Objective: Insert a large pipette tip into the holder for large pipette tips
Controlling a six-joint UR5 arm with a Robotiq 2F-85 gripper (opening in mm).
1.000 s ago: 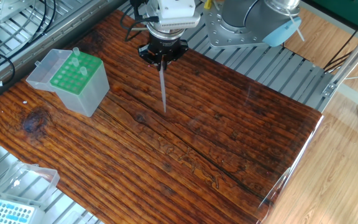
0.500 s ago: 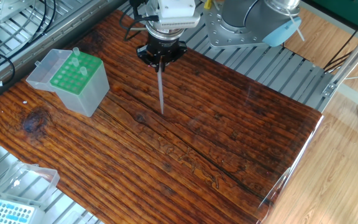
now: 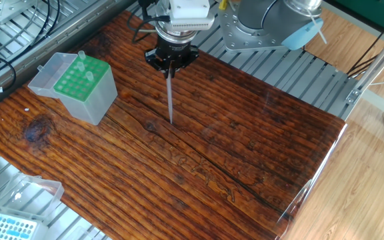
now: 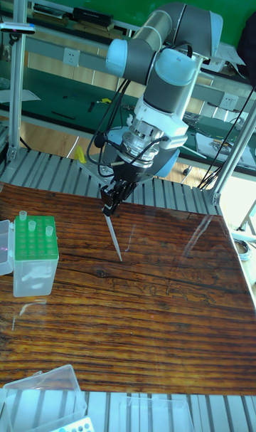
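Near the top centre of the fixed view, the gripper (image 3: 171, 62) has its two fingers clamped on the wide end of the large pipette tip (image 3: 170, 93), which hangs point-down, close to upright, over the wooden table (image 3: 245, 147). Compared with a second ago, the gripper and its load have slid a little toward the left of the frame, and the fine point now sits slightly further left over the boards. The tip's point seems clear of the wood in the tall fixed view, though how far clear cannot be told.

That drift reads as the carry toward the holder for large pipette tips (image 3: 84, 87), which stands at the left of the frame with its clear lid (image 3: 49, 75) folded open to the left of the green top plate. A few tips (image 3: 82, 60) already stand in holes in a slanting line from the plate's far left corner toward its middle; most holes look free. The held tip is still well apart from the box, so the insertion itself is not yet begun. Ahead lies more travel left, then lining the point over a free hole before lowering.
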